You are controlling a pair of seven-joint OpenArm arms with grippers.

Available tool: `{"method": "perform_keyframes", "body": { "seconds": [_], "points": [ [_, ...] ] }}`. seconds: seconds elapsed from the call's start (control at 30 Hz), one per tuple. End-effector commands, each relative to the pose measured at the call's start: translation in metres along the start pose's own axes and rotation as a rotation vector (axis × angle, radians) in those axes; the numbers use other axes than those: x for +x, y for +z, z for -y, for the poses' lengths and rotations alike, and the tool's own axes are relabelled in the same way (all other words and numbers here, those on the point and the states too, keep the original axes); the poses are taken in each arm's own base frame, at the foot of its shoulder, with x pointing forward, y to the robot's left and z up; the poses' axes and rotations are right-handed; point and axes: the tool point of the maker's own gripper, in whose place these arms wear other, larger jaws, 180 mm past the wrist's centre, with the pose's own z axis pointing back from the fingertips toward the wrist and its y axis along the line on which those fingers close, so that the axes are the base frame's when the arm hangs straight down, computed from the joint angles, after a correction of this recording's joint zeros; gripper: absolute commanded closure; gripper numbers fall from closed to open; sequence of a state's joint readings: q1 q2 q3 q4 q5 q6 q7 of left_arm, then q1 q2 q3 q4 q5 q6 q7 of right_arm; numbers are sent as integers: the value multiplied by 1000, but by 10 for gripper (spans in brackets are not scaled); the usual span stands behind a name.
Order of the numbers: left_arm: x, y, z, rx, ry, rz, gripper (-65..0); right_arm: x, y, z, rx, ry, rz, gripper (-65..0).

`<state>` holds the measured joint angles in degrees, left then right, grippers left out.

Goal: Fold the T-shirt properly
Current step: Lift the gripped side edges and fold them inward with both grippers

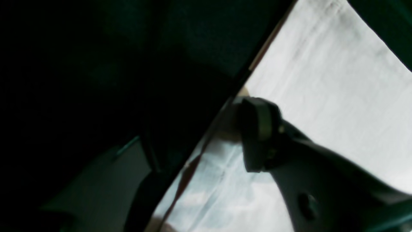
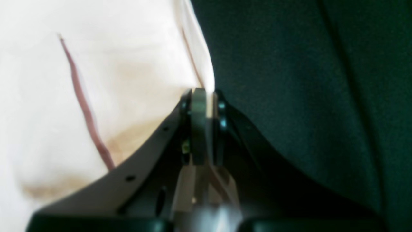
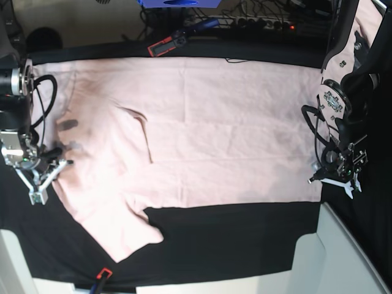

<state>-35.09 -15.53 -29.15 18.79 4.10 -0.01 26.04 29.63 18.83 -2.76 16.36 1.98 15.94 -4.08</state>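
Base view is showing the T-shirt lying spread out flat on the black cloth, with one arm waiting at each side edge so the shirt can be lifted evenly. Right gripper is pinching the shirt's edge tight between its closed jaws (probably to carry it over for a fold). Left gripper is sitting just beside the other edge with its jaws apart, holding nothing that I can see.

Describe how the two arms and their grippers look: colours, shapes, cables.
Both arms are black with silver metal joints and looped black cables. The left gripper has pale, flat, tapering fingers; the right gripper matches, with dark pads. Up close, the right gripper's fingers slant inward, with small bolt holes.
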Motion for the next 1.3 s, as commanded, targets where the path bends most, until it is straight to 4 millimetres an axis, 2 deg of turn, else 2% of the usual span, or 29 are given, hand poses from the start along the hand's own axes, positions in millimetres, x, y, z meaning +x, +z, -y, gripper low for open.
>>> {"method": "perform_keyframes", "body": {
  "seconds": [0.0, 0.1, 0.13, 0.4, 0.5, 0.57, 0.6, 0.67, 0.73, 0.93, 1.07, 1.2, 1.27],
  "points": [
    [4, 2, 2, 0, 2, -14, -217, -1, 2, 8, -16, 16, -31, -35],
    [4, 2, 2, -1, 8, -13, -86, -1, 2, 8, -14, 16, -31, -35],
    [4, 2, 2, -2, 9, -13, -76, -1, 2, 8, -14, 16, -31, -35],
    [11, 3, 4, -5, 12, -1, -69, 4, 2, 9, -16, 6, -14, -35],
    [17, 4, -5, 0, 11, 6, -66, 19, 3, 8, -20, 15, 27, -33],
    [17, 5, -2, -47, -2, -8, -12, 26, 3, 8, -22, 15, 42, -22],
    [18, 6, 3, -80, -19, -17, 0, 27, 4, 10, -27, -6, 48, -4],
    [30, 12, -1, -90, -39, -2, 0, 29, 6, 20, -55, -71, 65, 0],
    [33, 16, -10, -74, -56, 11, 0, 32, 7, 28, -74, -122, 79, 0],
    [45, 36, -20, -66, -128, 58, 0, 34, 9, 35, -87, -146, 90, 0],
    [41, 38, -21, -62, -139, 58, 0, 36, 10, 35, -88, -147, 100, 0],
    [36, 38, -20, -92, -119, 57, 0, 55, 14, 39, -97, -133, 150, 0],
    [31, 38, -24, -121, -82, 55, 0, 57, 16, 40, -100, -125, 158, 0]
  ]
}}
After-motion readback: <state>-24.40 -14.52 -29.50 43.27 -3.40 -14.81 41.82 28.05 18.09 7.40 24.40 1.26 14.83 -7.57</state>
